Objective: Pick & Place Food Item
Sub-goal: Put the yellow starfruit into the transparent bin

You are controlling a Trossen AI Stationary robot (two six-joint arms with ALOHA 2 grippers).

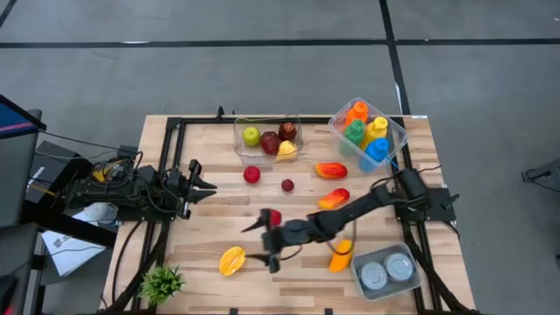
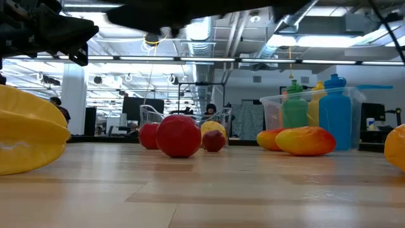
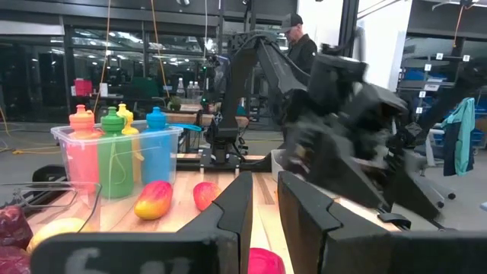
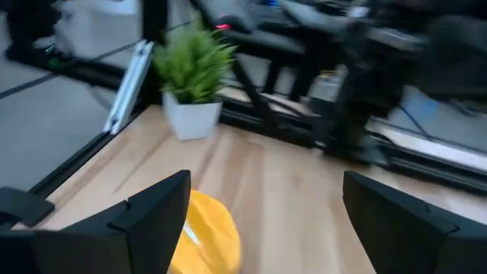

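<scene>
Wooden worktop (image 1: 210,229): right gripper (image 1: 260,241) fingers spread wide, empty, beside the yellow starfruit (image 1: 232,260) (front edge); left gripper (image 1: 206,185) nearly closed, empty.

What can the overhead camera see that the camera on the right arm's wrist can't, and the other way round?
Only the overhead view shows the clear bin of colored bottles, the clear fruit container, the tray holding two cans and the left gripper, waiting at the table's left side. Only the right wrist view shows the plant's white pot from the side. Both show the yellow fruit near the table's front edge, the small green plant and the right gripper, fingers spread wide just short of that fruit.
</scene>
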